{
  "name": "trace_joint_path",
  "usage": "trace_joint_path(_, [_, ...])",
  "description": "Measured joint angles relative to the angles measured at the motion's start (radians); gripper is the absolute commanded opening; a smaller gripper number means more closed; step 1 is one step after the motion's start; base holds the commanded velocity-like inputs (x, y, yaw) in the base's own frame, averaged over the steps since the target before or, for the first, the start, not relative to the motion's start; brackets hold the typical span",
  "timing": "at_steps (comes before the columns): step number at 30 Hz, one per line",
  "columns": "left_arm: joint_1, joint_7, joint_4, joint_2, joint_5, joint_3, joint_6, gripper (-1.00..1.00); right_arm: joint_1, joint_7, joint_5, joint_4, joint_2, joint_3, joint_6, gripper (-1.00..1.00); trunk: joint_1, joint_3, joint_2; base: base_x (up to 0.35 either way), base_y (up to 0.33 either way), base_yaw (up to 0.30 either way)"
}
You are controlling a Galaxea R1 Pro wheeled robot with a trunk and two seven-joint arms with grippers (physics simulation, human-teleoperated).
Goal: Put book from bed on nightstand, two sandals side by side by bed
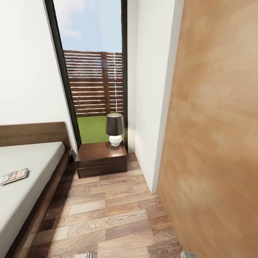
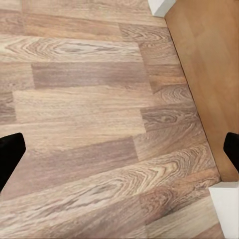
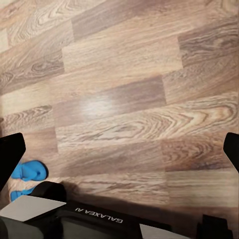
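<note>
One small thin paperback book (image 1: 14,176), dark cover w/ orange band, lies flat on the off-white mattress of the low bed (image 1: 32,157) w/ dark brown wood frame and brown headboard, at head view's left edge. Dark reddish-brown wooden nightstand (image 1: 101,159) stands just beside the bed's head end, in front of a tall dark-framed window (image 1: 91,64); small lamp (image 1: 114,129) w/ dark shade and white round base sits on its top, toward the far right corner. Brown-grey wood-plank floor (image 1: 104,211) runs between bed and a white wall (image 1: 150,89); big light-brown wood panel (image 1: 215,125) fills the right side, close to cam.

Left wrist view: left hand (image 2: 119,149) open, dark fingertips (image 2: 10,154) wide apart at both frame edges, above bare planks; wood panel and white wall corner near.

Right wrist view: right hand (image 3: 119,149) open too, fingers spread, over floor. Bright-blue flat sandals (image 3: 29,172) lie on the floor beside the robot's dark base (image 3: 99,221) marked GALAXEA; second blue piece just next to first, partly hidden, can't tell its pose.
</note>
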Motion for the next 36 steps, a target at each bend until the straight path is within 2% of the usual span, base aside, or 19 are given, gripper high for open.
trace_joint_path(6, [0.0,0.0,0.0,0.001,0.0,0.0,0.0,1.0,0.0,0.0,0.0,0.0,0.0,0.0,0.0,1.0,0.0,0.0,0.0,0.063,0.0,0.001])
trace_joint_path(18, [0.0,0.0,0.0,0.0,0.0,-0.001,0.0,1.0,0.0,0.0,0.0,0.0,0.0,0.0,0.0,1.0,0.0,0.0,0.0,0.269,-0.05,0.0])
trace_joint_path(36, [0.0,0.0,0.0,0.0,0.0,0.0,0.001,1.0,0.0,0.0,0.0,0.0,0.0,0.0,0.0,1.0,0.0,0.0,0.0,0.067,-0.05,0.002])
